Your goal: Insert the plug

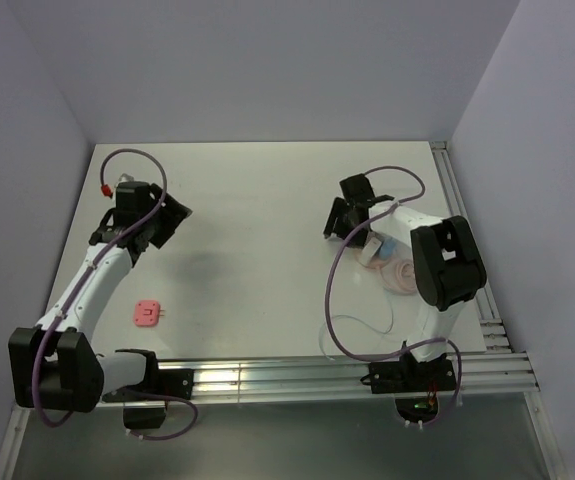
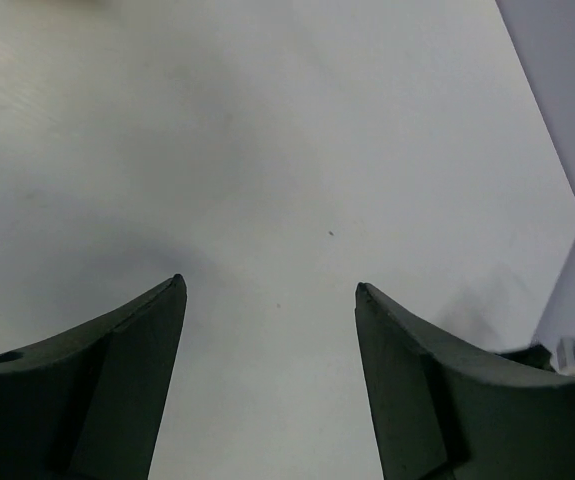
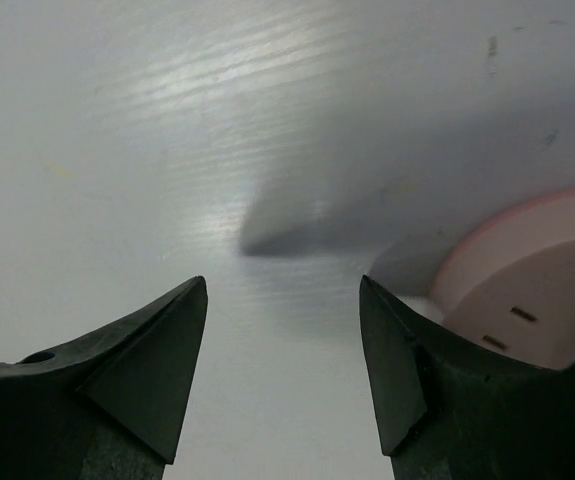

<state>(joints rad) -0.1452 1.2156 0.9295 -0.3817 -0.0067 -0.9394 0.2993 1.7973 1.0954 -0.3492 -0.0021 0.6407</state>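
The plug [image 1: 391, 246] shows only as a small light-blue patch beside the right arm's forearm, partly hidden by it. Its thin white cable [image 1: 359, 325] loops toward the table's front edge. My right gripper [image 1: 336, 226] hangs open just left of that spot. In the right wrist view the right gripper [image 3: 283, 282] has only bare table between its fingers, and the plug does not show there. My left gripper [image 1: 178, 220] is open over the far left of the table. In the left wrist view the left gripper [image 2: 269, 285] holds nothing.
A round pink coiled piece [image 1: 403, 273] lies under the right arm and fills the right edge of the right wrist view as a pink disc [image 3: 532, 285]. A small flat pink square piece [image 1: 147, 314] lies at the near left. Aluminium rails [image 1: 467, 215] line the right and front edges.
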